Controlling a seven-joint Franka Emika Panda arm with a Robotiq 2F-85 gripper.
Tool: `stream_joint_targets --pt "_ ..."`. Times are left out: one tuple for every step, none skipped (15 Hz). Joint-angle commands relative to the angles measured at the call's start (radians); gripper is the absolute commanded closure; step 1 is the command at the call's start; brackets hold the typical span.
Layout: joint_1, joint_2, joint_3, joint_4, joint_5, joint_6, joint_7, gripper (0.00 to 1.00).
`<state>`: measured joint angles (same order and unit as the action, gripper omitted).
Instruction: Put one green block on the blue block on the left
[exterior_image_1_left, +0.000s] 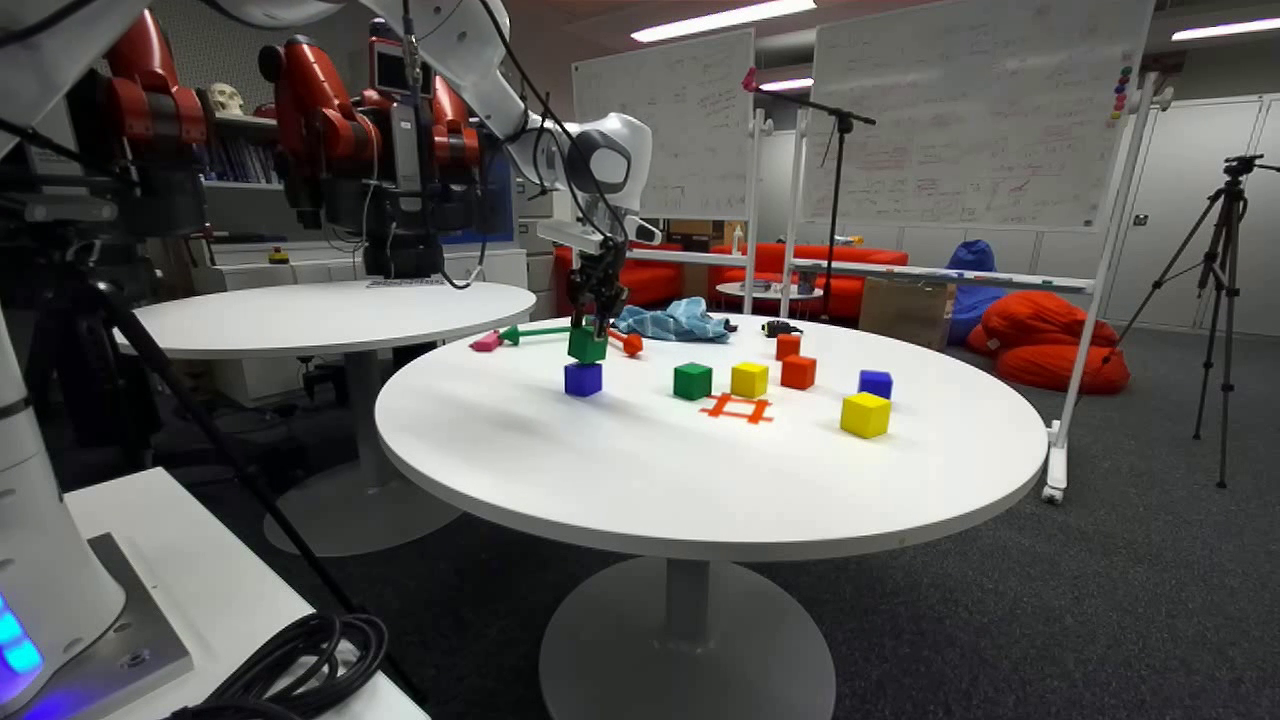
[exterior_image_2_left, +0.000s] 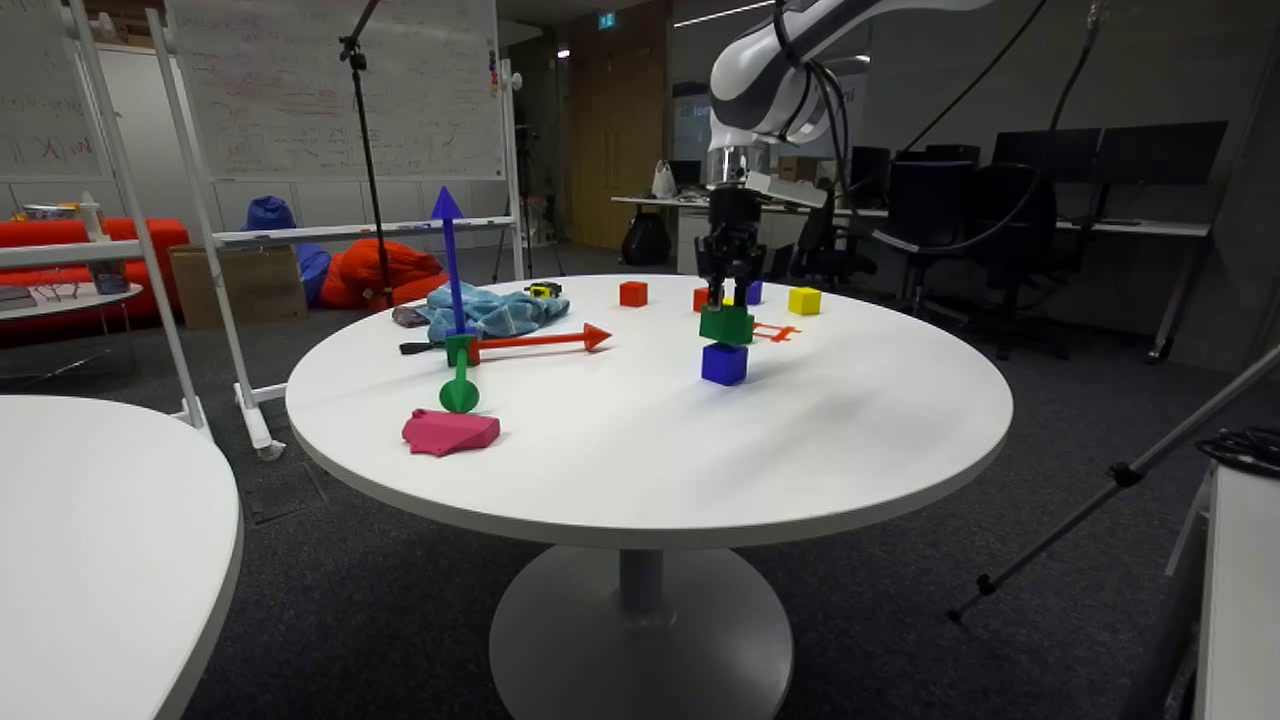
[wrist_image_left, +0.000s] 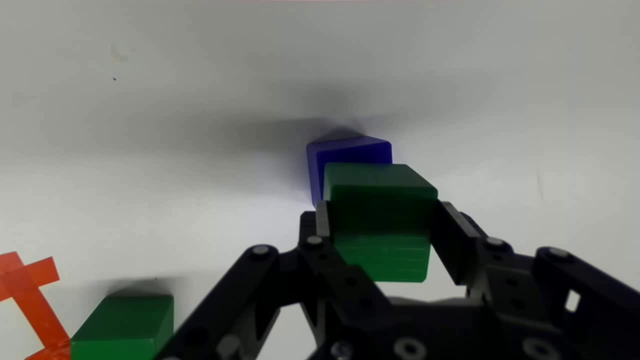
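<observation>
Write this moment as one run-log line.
Gripper: closed on green block | Position: above blue block, contact unclear | Release: not yet

The held block (exterior_image_1_left: 587, 348) is above another block (exterior_image_1_left: 583, 380) on the table (exterior_image_1_left: 650, 460).

A ceiling strip light (exterior_image_1_left: 725, 20) burns out to plain white in an exterior view, and the bench (exterior_image_1_left: 640, 490) takes a bright, even wash, while the carpet (exterior_image_1_left: 950, 600) and the office chairs (exterior_image_2_left: 925, 205) sink into gloom. Broad, soft-edged shadows (exterior_image_2_left: 850, 415) spread over the bench in an exterior view; in the wrist view a diffuse grey one lies against the blue block (wrist_image_left: 345, 154), and the held green block (wrist_image_left: 382, 212) drops to very dark green on the face between the clamped jaws, themselves nearly black. The whiteboard (exterior_image_1_left: 975, 120) is too faint and blurred to read.
</observation>
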<state>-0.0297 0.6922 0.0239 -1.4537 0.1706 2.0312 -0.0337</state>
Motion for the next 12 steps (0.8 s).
stream_joint_targets --pt "-0.009 0.019 -0.001 0.013 0.003 -0.006 0.023 0.72" --pt "-0.01 0.023 -0.001 0.014 0.003 -0.009 0.023 0.72" --pt "-0.011 0.024 -0.002 0.016 0.004 -0.011 0.024 0.72" --pt "-0.013 0.021 -0.001 0.014 0.005 -0.011 0.023 0.72" --pt "-0.013 0.021 -0.001 0.014 0.004 -0.011 0.024 0.72" --pt "-0.014 0.021 -0.002 0.015 0.003 -0.012 0.024 0.72" --pt "-0.014 0.019 -0.003 0.014 -0.001 -0.014 0.021 0.72" --pt "-0.014 0.018 -0.004 0.014 0.0 -0.015 0.026 0.22" --pt "-0.015 0.018 -0.004 0.015 -0.001 -0.017 0.025 0.21" --pt "-0.015 0.017 -0.005 0.014 -0.001 -0.017 0.027 0.13" --pt "-0.016 0.017 -0.006 0.014 -0.001 -0.018 0.027 0.06" --pt "-0.017 0.017 -0.007 0.014 -0.001 -0.019 0.027 0.01"
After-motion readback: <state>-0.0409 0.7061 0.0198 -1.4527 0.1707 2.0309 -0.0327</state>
